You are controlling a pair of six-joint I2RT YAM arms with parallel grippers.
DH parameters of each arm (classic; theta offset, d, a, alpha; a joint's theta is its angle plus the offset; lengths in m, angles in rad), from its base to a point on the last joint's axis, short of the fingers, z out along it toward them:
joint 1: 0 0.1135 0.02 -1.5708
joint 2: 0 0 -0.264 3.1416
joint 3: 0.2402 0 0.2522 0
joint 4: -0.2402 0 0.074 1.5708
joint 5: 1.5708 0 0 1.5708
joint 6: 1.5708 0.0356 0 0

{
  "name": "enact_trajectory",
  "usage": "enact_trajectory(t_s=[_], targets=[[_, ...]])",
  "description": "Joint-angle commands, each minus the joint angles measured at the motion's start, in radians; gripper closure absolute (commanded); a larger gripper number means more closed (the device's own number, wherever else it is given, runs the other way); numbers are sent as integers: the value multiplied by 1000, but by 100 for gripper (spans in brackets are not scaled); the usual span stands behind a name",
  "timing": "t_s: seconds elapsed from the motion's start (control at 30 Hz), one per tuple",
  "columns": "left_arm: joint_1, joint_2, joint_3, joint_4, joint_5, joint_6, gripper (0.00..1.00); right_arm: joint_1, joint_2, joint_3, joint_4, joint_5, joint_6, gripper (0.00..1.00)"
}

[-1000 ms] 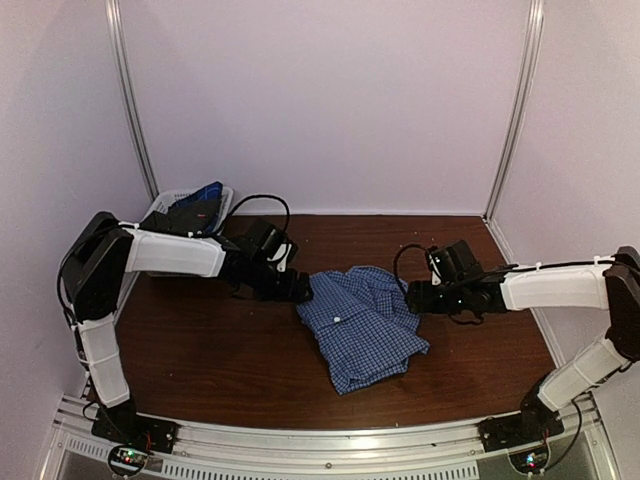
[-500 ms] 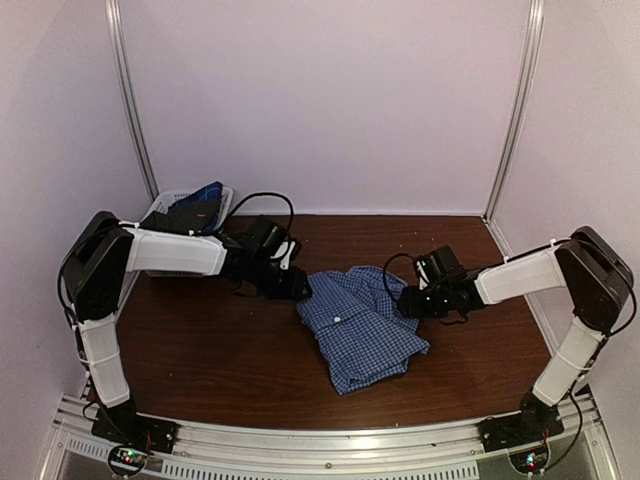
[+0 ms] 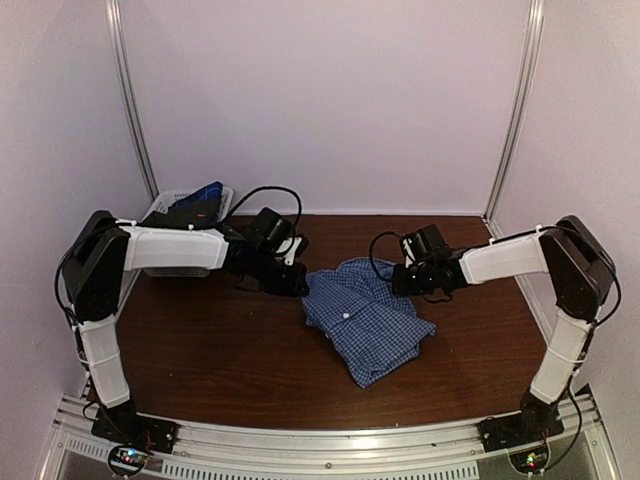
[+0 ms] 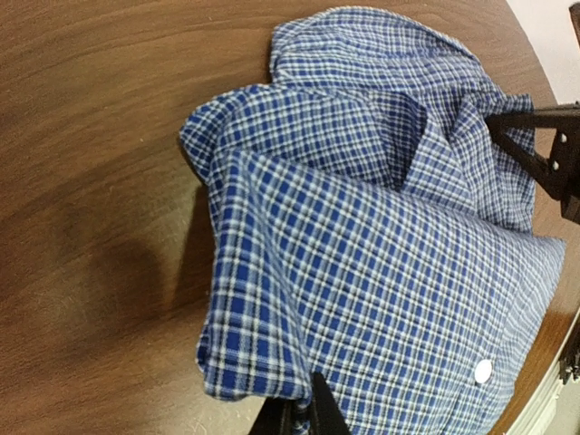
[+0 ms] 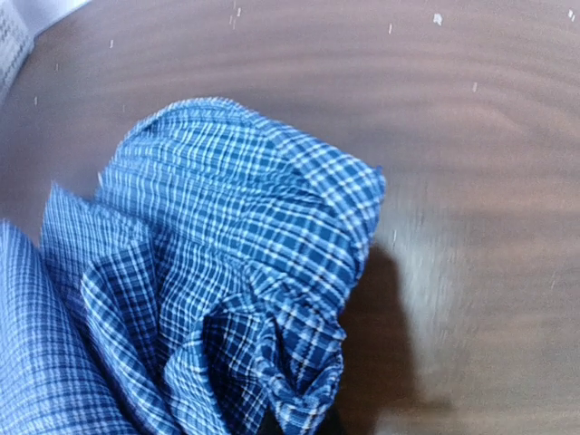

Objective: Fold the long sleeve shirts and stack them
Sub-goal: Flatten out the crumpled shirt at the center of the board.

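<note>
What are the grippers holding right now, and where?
Both pinch the shirt: the left gripper has its left edge, and the right gripper has bunched fabric on its right side.

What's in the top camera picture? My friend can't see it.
A crumpled blue-and-white checked cotton shirt lies on a dark brown wooden table, with the left pincer and right pincer pinching opposite sides of it. A white plastic lattice basket sits at the back left.

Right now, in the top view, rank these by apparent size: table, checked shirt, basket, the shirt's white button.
1. table
2. checked shirt
3. basket
4. white button
The basket sits farther back and is partly hidden, so shirt over basket is unsure.
</note>
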Motion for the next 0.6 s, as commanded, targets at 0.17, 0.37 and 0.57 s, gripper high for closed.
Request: enact_trajectory(t_s=[0.17, 0.37, 0.57], targets=[[-38, -138, 56, -96, 48, -4, 96, -95, 114, 255, -25, 67, -28, 100], [-135, -215, -60, -102, 45, -88, 97, -144, 246, 443, -40, 67, -30, 100], [-209, -251, -252, -8, 54, -197, 97, -171, 368, 568, -90, 67, -53, 100]])
